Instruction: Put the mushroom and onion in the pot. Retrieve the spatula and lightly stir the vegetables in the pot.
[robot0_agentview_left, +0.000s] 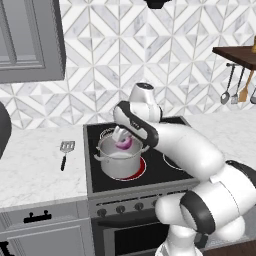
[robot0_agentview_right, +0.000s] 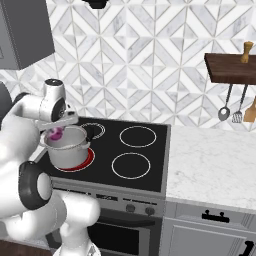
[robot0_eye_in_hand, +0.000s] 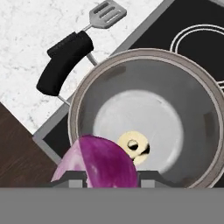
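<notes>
1. End effector (robot0_agentview_left: 121, 137) is clamped on the onion (robot0_eye_in_hand: 101, 165), parked directly over the pot's mouth. In the hand view the onion sits between the finger tips with the pot floor beyond it, so a release should land inside rather than on the rim.
2. Pot (robot0_agentview_left: 120, 161) stands on the front-left burner, which glows red under it. Hence the drop from above; my read is there's no reason to reach down past the rim.
3. Mushroom (robot0_eye_in_hand: 134, 146) already lies on the pot floor, near the middle, stem side up as far as I can tell. Onion is the last vegetable still to go in.
4. Pot's near loop handle (robot0_eye_in_hand: 64, 63) points towards the bench, clear of the drop path.
5. Spatula (robot0_agentview_left: 66, 152) lies flat on the bench left of the stove, slotted head away from the robot, handle towards it. Untouched, and well apart from the pot, so fetching it means a separate reach left.
6. Far right: ladle and other utensils (robot0_agentview_right: 237, 109) hang under a wooden shelf (robot0_agentview_right: 231, 68). Not the stirring tool.
</notes>
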